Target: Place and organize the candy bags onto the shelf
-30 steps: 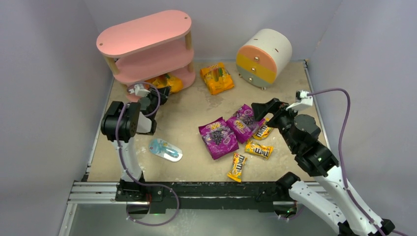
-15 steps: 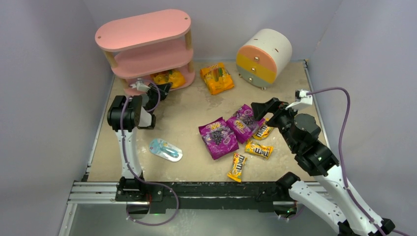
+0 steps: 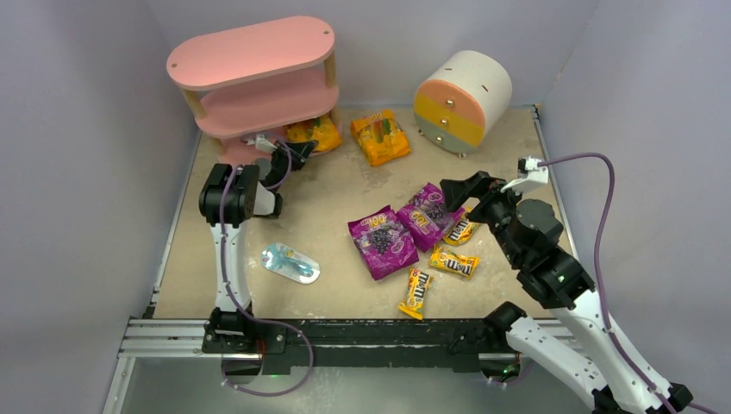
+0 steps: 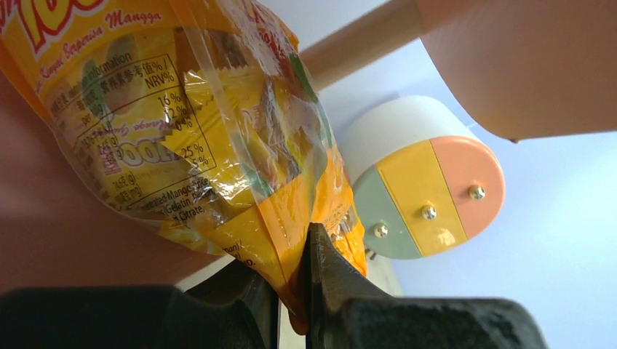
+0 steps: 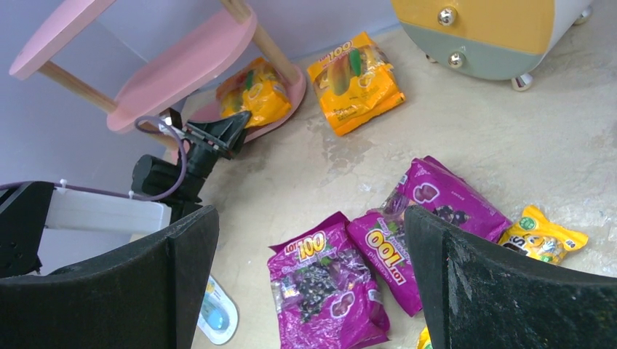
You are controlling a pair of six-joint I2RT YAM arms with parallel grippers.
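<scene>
Jaws of left gripper (image 4: pixel 293 276) pinching edge of orange bag (image 4: pixel 218 138), bag lying at right end of pink shelf (image 3: pixel 250 53) bottom board; right gripper (image 3: pixel 455 187) jaws gaping wide, hovering beside purple bags (image 3: pixel 384 242).

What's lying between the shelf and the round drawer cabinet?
A loose orange candy bag lies flat there, nearer the shelf; the top view shows it.

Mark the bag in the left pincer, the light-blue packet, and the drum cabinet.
orange-yellow bag (image 4: pixel 196 131), left wrist view, mid-body.
light-blue packet (image 3: pixel 291 263), top external view, centre.
drum cabinet (image 3: pixel 455 108), top external view, drawer front.
</scene>
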